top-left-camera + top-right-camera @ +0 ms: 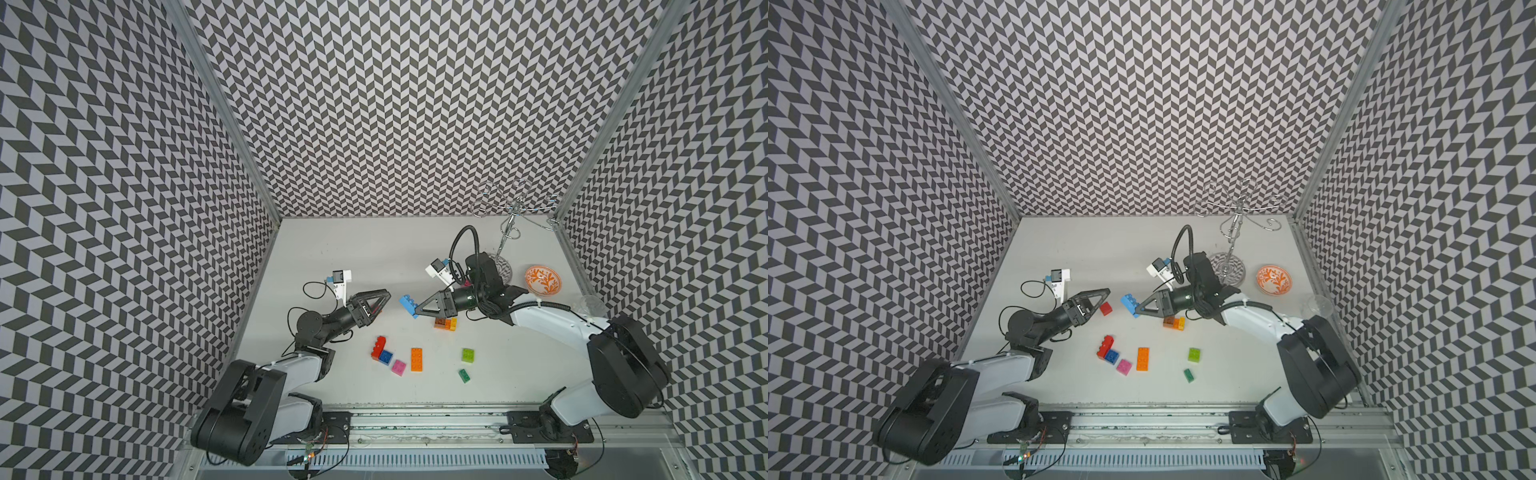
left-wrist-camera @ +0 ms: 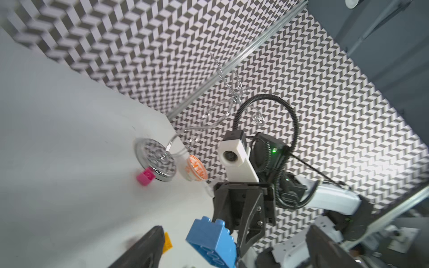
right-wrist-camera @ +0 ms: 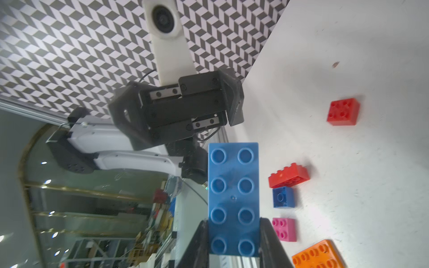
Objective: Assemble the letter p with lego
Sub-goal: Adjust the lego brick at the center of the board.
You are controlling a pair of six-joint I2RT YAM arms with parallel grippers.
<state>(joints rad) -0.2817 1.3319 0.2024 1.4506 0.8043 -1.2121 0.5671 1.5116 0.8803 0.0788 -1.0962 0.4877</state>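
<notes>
Note right hand clamped on one end of light blue oblong brick, aloft over worktop; left hand apart, empty, near. Likely handover: hold brick level, feed free end squarely in.

Robot lab test cell: chevron-patterned wall panels on three sides, aluminium posts at the 11 and 1 o'clock corners, white tabletop, left arm and right arm bolted to a metal rail at 6 o'clock; cluttered workshop shelving past the enclosure in right wrist view
</notes>
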